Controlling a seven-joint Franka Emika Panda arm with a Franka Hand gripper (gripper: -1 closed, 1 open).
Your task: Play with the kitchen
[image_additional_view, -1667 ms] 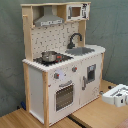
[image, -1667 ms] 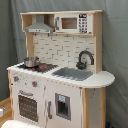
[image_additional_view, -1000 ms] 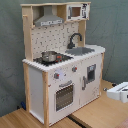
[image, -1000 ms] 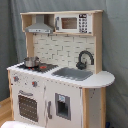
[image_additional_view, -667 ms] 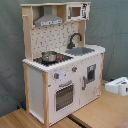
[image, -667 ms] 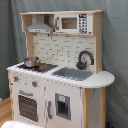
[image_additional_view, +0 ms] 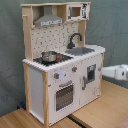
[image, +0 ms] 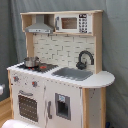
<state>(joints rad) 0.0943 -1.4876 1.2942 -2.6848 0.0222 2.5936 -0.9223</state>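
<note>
Kitchen: the toy play kitchen [image: 60, 75] [image_additional_view: 62, 65] stands upright on a light wooden tabletop [image_additional_view: 100, 112], in front of a grey curtain [image: 115, 45].
Orientation: long axis vertical; the front faces the first exterior view's lower left and the second exterior view's lower right.
Worktop: black-red hob [image: 37, 66] [image_additional_view: 52, 60] at one end, carrying a small metal pot [image: 31, 61] [image_additional_view: 49, 56]; grey sink [image: 74, 73] [image_additional_view: 82, 50] beside it, with the black tap [image: 85, 59] [image_additional_view: 75, 39] at its back edge.
Upper section: grey hood [image: 39, 26] [image_additional_view: 48, 19] above the hob; microwave [image: 72, 23] [image_additional_view: 77, 11] above the sink; dotted backsplash [image: 57, 49] [image_additional_view: 50, 36] between.
Lower front: oven door [image: 28, 105] [image_additional_view: 64, 95] under two knobs; a second door [image: 63, 106] [image_additional_view: 90, 74] below the sink.
Arm: a white robot part [image_additional_view: 116, 71] enters at the second exterior view's right edge, near the kitchen's sink end.
Gripper: cannot tell whether spread or pressed together.
</note>
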